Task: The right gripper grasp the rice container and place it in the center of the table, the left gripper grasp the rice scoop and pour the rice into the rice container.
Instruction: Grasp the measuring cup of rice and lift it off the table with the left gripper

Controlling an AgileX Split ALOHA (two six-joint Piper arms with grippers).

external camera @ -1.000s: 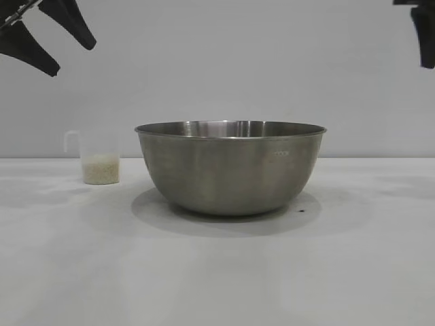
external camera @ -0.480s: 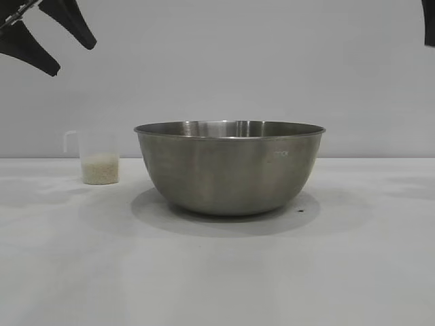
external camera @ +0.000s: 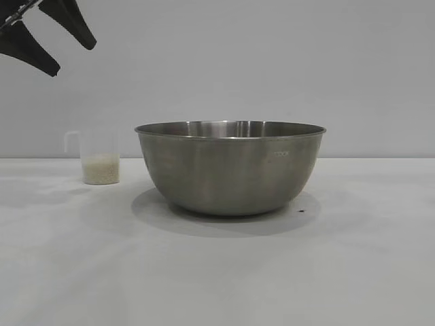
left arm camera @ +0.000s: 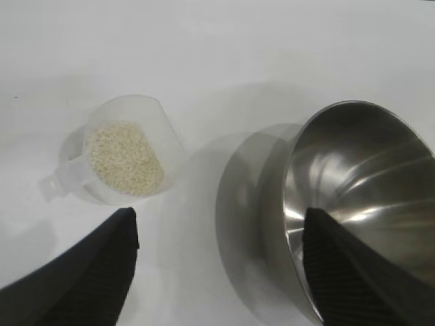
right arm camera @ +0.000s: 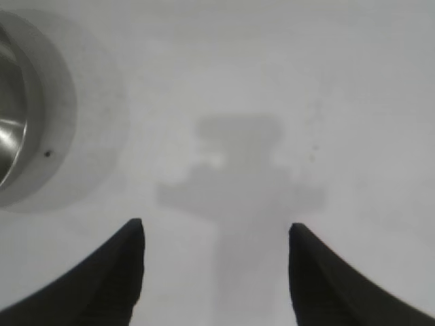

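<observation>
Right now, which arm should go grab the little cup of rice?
Left. The left pincer hangs open above the rice scoop; the right pincer is over bare table past the rice container.

White table (external camera: 217, 272): steel bowl (external camera: 230, 168), rice scoop (external camera: 100, 157).

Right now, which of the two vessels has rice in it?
The rice scoop, the small translucent cup with rice in it. The rice container, the big steel bowl, looks empty.

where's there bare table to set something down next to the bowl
Bare table lies in front of the rice container and to its right. The tighter strip is between it and the rice scoop, under the left end effector.
</observation>
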